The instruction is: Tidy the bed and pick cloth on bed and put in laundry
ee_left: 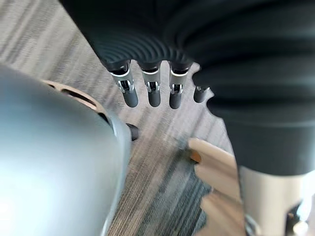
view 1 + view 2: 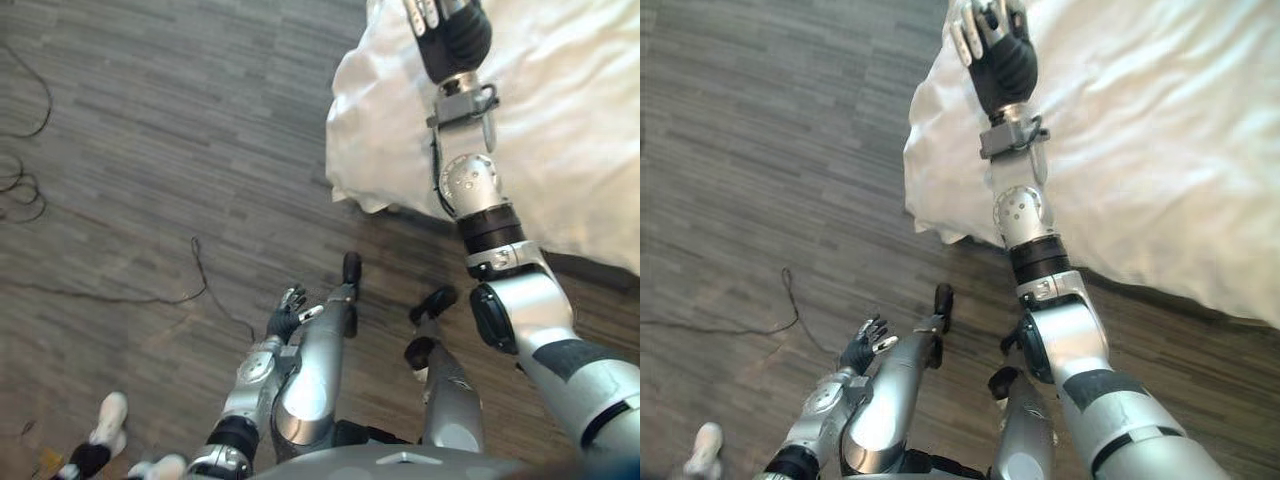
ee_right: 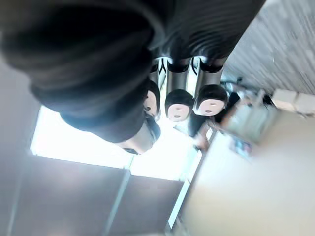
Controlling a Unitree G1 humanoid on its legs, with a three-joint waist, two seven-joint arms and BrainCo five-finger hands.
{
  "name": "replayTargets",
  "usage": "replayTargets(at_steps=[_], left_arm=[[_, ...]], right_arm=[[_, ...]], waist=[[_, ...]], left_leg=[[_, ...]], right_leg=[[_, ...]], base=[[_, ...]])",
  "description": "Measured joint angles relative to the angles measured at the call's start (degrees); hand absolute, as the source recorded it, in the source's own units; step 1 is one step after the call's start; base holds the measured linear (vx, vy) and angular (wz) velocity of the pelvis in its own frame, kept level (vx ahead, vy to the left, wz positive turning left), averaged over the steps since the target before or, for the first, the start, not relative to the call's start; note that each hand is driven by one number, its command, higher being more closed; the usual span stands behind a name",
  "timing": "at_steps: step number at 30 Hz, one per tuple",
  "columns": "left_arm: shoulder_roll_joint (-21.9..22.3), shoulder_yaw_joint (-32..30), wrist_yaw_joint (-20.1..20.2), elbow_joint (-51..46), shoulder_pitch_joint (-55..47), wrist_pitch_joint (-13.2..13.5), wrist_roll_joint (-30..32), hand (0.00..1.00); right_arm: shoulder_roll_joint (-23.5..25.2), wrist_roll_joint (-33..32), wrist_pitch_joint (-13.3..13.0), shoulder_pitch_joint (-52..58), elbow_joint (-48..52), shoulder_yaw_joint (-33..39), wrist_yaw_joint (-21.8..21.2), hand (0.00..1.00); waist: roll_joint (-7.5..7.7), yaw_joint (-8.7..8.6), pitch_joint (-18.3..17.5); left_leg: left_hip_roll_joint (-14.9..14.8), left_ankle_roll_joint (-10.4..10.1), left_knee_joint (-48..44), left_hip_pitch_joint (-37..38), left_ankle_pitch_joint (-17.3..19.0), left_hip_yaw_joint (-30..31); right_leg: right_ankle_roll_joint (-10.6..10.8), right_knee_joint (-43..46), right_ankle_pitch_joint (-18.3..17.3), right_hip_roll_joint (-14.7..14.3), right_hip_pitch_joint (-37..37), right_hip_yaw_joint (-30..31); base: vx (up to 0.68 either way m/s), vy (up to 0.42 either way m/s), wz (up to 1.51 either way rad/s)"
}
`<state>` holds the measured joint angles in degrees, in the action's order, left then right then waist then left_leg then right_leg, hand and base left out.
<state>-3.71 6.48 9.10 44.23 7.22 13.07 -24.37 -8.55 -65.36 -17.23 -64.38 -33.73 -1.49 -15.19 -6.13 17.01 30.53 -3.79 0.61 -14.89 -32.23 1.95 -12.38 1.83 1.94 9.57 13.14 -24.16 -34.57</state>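
Note:
A white duvet (image 2: pixel 1160 130) covers the bed at the upper right, and its rumpled corner (image 2: pixel 365 150) hangs over the bed's edge towards the floor. My right hand (image 2: pixel 998 50) is stretched out above that corner. Its fingers (image 3: pixel 178 104) are curled in with nothing between them, and I cannot tell whether it touches the duvet. My left hand (image 2: pixel 287 312) hangs low beside my body over the wooden floor, fingers (image 1: pixel 152 93) relaxed and holding nothing. I see no separate piece of cloth on the visible part of the bed.
Grey wooden floor (image 2: pixel 150 120) stretches to the left of the bed. A person's white shoes (image 2: pixel 110 420) stand at the lower left. Thin dark cables (image 2: pixel 20 190) lie on the floor at the far left.

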Motion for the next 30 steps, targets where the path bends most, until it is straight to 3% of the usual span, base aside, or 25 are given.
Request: replayTargets(at_steps=[3,7,10,14,16,19,20,23,30], left_arm=[[2.64,-2.29,1.88,1.7,2.28,1.89,-1.13,0.0],[6.21,-6.18,3.17,0.6,4.75,1.27,-3.06,0.0],[8.87,-9.11,3.3,-2.02,11.87,-4.37,-6.68,0.0],[9.62,-13.68,1.25,-4.99,18.5,-9.26,-11.57,0.0],[9.07,-17.6,-0.82,-5.15,21.06,-11.51,-14.83,0.0],[7.79,-19.69,-1.12,-5.11,22.52,-13.65,-17.02,0.0],[7.26,-20.62,-1.73,-4.4,23.51,-14.4,-17.61,0.0],[6.53,-20.94,-1.98,-3.2,25.41,-16.55,-19.02,0.0],[4.44,-20.39,-1.51,0.8,26.18,-18.95,-19.56,0.0]], right_arm=[[0.02,5.95,-1.3,-0.76,1.88,0.29,4.46,1.0],[0.26,9.28,-1.29,0.75,5.31,0.31,6.69,1.0],[0.08,7.82,-1.3,4.02,12.67,1.25,6.93,1.0],[-1.97,-0.02,-1.29,7.58,19.27,7.5,5.98,1.0],[-4.46,-5.52,-1.43,9.65,21.25,13.08,4.16,1.0],[-6.56,-9.98,-2.38,11.88,20.11,20.2,2.75,1.0],[-7.69,-11.31,-2.82,12.41,17.56,23.67,2.86,1.0],[-10.1,-14.62,-3.34,15.76,7.89,30.73,3.98,1.0],[-15.47,-14.92,-3.33,19.02,5.1,34.87,4.46,1.0]], waist=[[-1.21,-0.25,0.46],[-1.63,-1.7,0.43],[-1.46,-6.07,0.51],[0.05,-9.11,0.53],[0.56,-11.58,0.7],[2.22,-12.53,1.02],[2.51,-13.37,1.18],[2.63,-13.67,1.25],[2.81,-14.48,1.15]], left_leg=[[-0.29,0.51,-0.29,-3.1,-0.33,-3.28],[-1.19,0.68,-0.41,-4.43,-0.43,-6.67],[-3.43,0.59,-1.67,-7.05,-0.7,-9.58],[-5.94,0.47,-4.59,-9.67,0.27,-12.33],[-7.84,0.6,-7.43,-10.97,1.62,-13.12],[-9.39,0.17,-8.86,-11.1,2.93,-14.78],[-9.95,0.03,-9.56,-11.21,3.54,-15.03],[-11.32,-0.27,-11.51,-11.31,4.84,-15.77],[-13.17,-1.45,-13.04,-5.92,6.27,-15.95]], right_leg=[[-0.5,3.66,-1.77,1.35,-6.23,2.75],[-0.96,5.82,-2.25,1.84,-10.33,5.2],[-2.01,4.1,-1.28,0.5,-12.87,5.7],[-2.94,2.56,0.24,-1.19,-15.6,7.08],[-3.04,2.31,0.48,-2.32,-16.43,7.52],[-2.55,2.44,0.83,-3.2,-17.28,8.96],[-2.54,2.44,0.84,-3.59,-17.36,9.16],[-2.88,2.49,1.36,-4.58,-17.77,10.22],[-3.31,3.28,1.8,-6.06,-13.24,11.45]], base=[[-0.12,0.052,-0.35],[-0.12,0.025,-0.41],[-0.06,-0.013,-0.3],[-0.02,-0.023,-0.45],[0.03,-0.024,-0.43],[0.04,-0.026,-0.43],[0.07,-0.028,-0.29],[0.08,-0.029,-0.29],[0.09,-0.031,-0.2]])
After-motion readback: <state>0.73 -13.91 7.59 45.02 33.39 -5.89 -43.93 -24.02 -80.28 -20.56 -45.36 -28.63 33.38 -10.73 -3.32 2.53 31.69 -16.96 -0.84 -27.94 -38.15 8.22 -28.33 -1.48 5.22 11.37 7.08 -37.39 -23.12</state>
